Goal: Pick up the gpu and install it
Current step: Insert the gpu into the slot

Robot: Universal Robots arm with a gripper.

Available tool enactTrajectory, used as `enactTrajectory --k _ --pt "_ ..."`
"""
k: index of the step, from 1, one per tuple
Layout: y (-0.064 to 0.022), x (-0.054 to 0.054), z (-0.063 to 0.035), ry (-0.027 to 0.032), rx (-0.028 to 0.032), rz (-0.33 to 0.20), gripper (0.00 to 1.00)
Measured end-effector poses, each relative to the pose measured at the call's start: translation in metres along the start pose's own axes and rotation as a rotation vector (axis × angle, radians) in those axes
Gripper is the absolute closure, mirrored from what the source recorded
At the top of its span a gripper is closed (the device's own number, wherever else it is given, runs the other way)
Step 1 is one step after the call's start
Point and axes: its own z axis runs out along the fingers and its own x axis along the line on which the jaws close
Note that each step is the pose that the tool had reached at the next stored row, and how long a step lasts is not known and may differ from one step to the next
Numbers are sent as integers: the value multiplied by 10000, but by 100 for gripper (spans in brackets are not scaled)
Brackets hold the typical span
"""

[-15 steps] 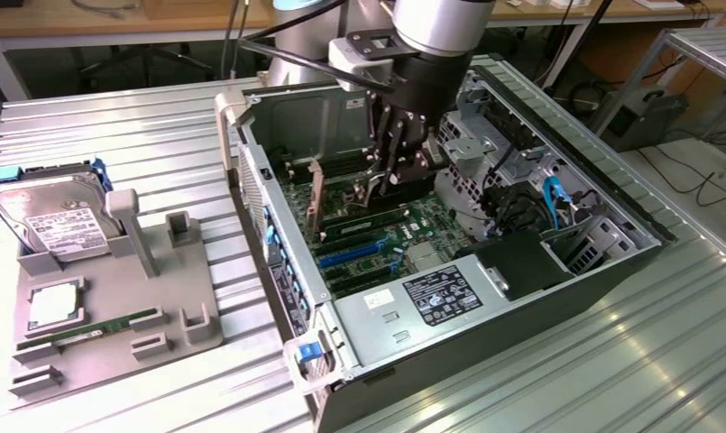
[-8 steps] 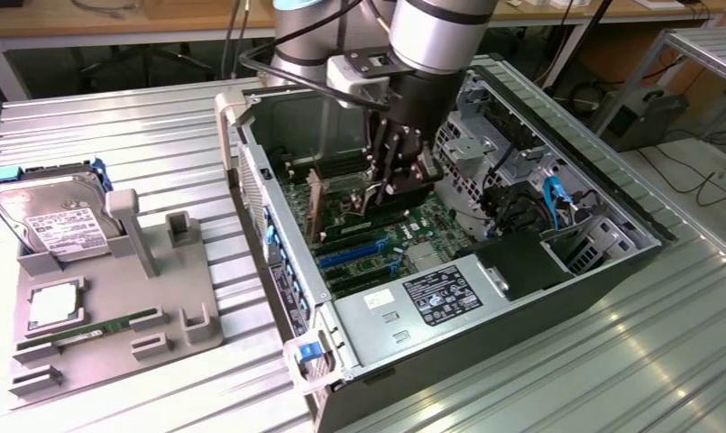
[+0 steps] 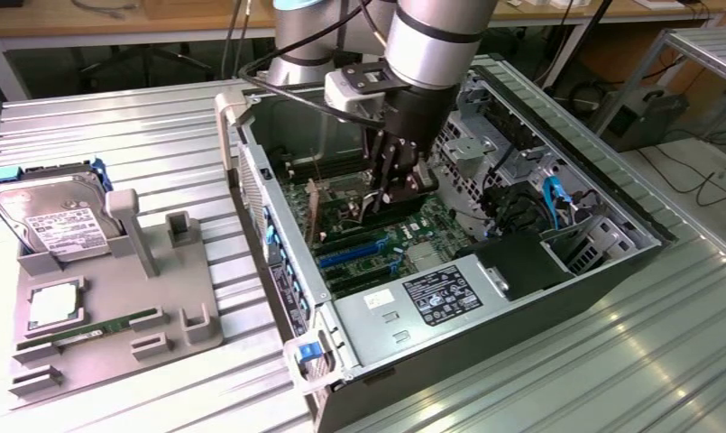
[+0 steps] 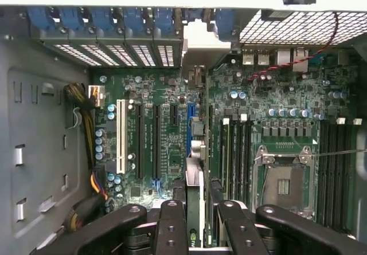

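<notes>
gpu (image 4: 194,200) stands on edge, clamped between the gripper (image 3: 395,185) fingers (image 4: 171,232), low inside the open computer case (image 3: 603,234) over the green motherboard (image 4: 160,152), beside the blue slot (image 4: 190,120). hard drive (image 3: 52,221) rests on the grey tray (image 3: 110,338) outside the case.

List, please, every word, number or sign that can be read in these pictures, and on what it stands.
Little text can be read.
Hard drive: the white label bears print too small to read.
Power supply: the dark sticker carries white print, too blurred to read.
Motherboard: markings too small to read.
The gpu, held edge-on in the gripper: "nv" visible.
</notes>
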Motion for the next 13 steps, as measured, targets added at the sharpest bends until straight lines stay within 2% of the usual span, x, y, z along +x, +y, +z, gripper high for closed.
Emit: enactTrajectory --k 6,13 --pt "69 1 125 1 0 0 74" --pt "97 7 282 1 -4 -1 74"
